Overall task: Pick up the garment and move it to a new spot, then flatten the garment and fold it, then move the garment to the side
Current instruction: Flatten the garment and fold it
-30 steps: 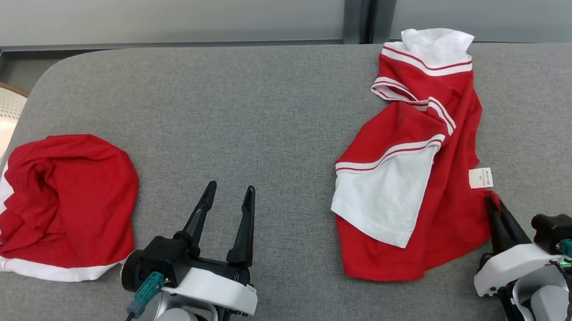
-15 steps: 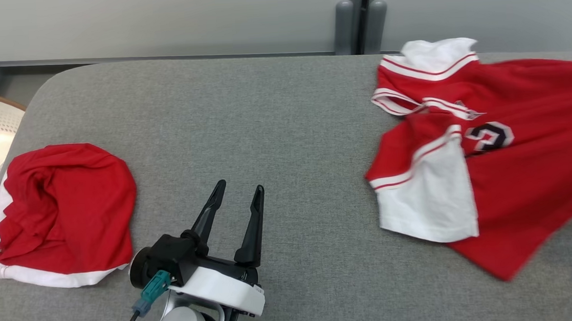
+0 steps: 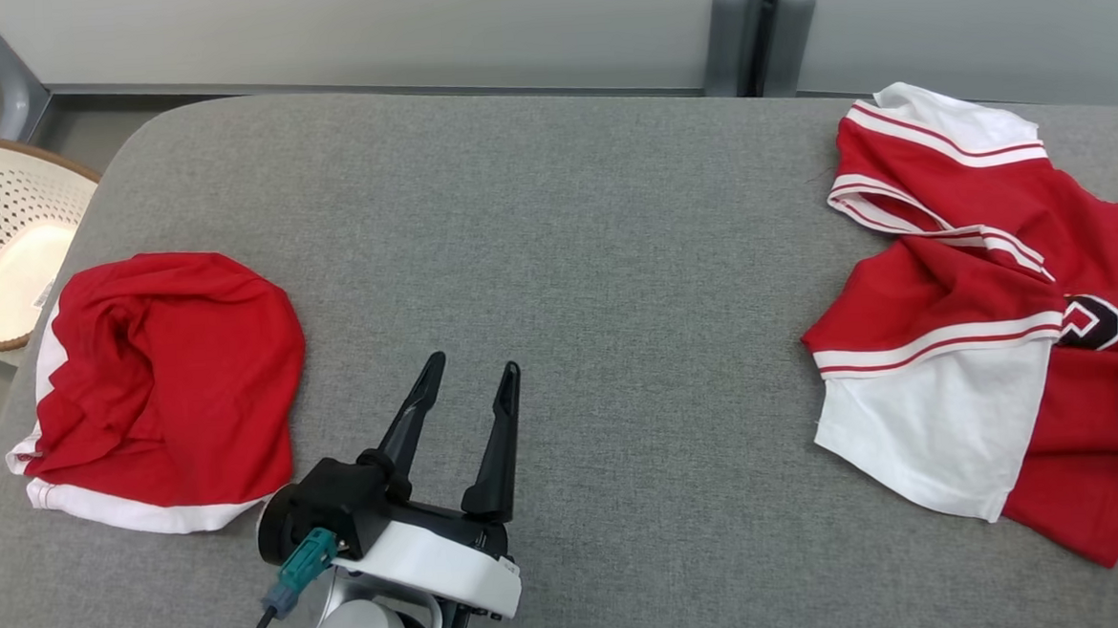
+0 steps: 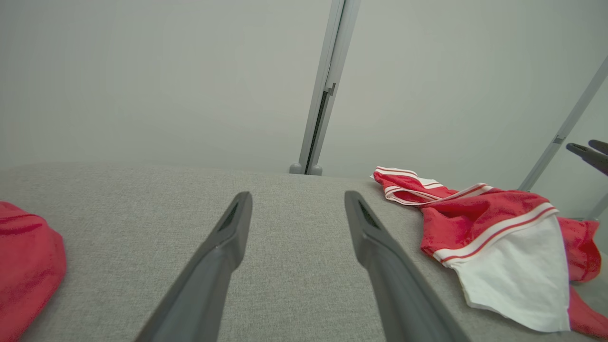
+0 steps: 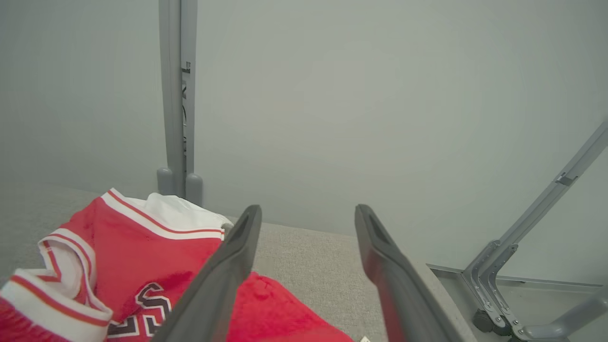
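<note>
One mark shows: a dark character (image 5: 142, 308) outlined in white, on the red and white jersey (image 3: 940, 284). Folds hide part of it; in the right wrist view it reads perhaps as an S or a 5.

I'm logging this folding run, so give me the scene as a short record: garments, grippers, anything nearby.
table: grey padded top
jersey: red and white, crumpled, on the table's right side, dark number showing
red garment: bundled, on the table's left side
left gripper: open, empty, over bare table between the two garments
right gripper: open, empty, near the jersey
basket: pale, perforated, beyond the table's left edge
</note>
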Tool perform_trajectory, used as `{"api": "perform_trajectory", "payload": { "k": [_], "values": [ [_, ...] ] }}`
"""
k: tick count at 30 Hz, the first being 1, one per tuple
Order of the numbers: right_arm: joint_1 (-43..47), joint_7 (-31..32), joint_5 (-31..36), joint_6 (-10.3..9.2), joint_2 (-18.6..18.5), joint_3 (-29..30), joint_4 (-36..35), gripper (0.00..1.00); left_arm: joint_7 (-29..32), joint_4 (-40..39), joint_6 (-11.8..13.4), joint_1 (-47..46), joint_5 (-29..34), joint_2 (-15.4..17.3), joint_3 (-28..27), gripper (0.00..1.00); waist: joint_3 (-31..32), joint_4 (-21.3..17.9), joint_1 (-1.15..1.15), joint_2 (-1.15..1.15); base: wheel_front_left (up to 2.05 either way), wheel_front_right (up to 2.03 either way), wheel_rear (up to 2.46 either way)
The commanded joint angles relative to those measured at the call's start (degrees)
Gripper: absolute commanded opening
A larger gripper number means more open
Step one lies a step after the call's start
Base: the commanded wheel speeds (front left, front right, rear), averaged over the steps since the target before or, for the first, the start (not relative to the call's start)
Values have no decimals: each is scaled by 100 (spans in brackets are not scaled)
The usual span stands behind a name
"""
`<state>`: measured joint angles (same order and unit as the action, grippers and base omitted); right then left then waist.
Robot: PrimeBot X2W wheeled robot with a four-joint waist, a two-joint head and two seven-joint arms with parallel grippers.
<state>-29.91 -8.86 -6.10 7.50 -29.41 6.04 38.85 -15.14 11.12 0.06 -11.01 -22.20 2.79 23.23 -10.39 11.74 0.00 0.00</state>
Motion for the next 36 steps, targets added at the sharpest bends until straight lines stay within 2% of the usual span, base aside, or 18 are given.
{"api": "perform_trajectory", "payload": {
  "k": [1, 6, 11, 12, 17, 20, 27, 36],
  "values": [
    [94, -171, -74, -2, 133, -47, 23, 100, -2, -6, 20, -35, 40, 19, -53, 100, 54, -68, 0, 0, 0, 0, 0],
    [354, -509, -297, -2, 635, -175, -296, 100, -1, -66, -16, 30, 100, 19, -183, 100, 220, -353, 0, 0, 0, 0, 0],
    [966, -625, -668, -2, 1224, -258, -1070, 100, -1, -128, -51, 95, 120, 20, -208, 100, 411, -716, 0, 0, 0, 0, 0],
    [966, -625, -668, -2, 1224, -258, -1070, 100, -1, -128, -51, 95, 120, 20, -208, 100, 411, -716, 0, 0, 0, 0, 0],
    [1890, -639, -931, -2, 1899, -389, -1997, 100, -1, -168, -45, 114, 66, 20, -178, 100, 521, -1058, 0, 0, 0, 0, 0],
    [2355, -640, -1001, -2, 2166, -485, -2396, 100, -1, -151, -45, 113, 62, 20, -123, 100, 518, -1179, 0, 0, 0, 0, 0],
    [2467, -641, -1043, -1, 2151, -858, -2495, 100, -1, -88, -81, 96, 93, 23, -9, 100, 457, -1131, 0, 0, 0, 0, 0],
    [1979, -448, -1218, -1, 1999, -1011, -1835, 100, -1, -73, -52, 40, 21, 19, 103, 100, 280, -618, 0, 0, 0, 0, 0]
  ]
}}
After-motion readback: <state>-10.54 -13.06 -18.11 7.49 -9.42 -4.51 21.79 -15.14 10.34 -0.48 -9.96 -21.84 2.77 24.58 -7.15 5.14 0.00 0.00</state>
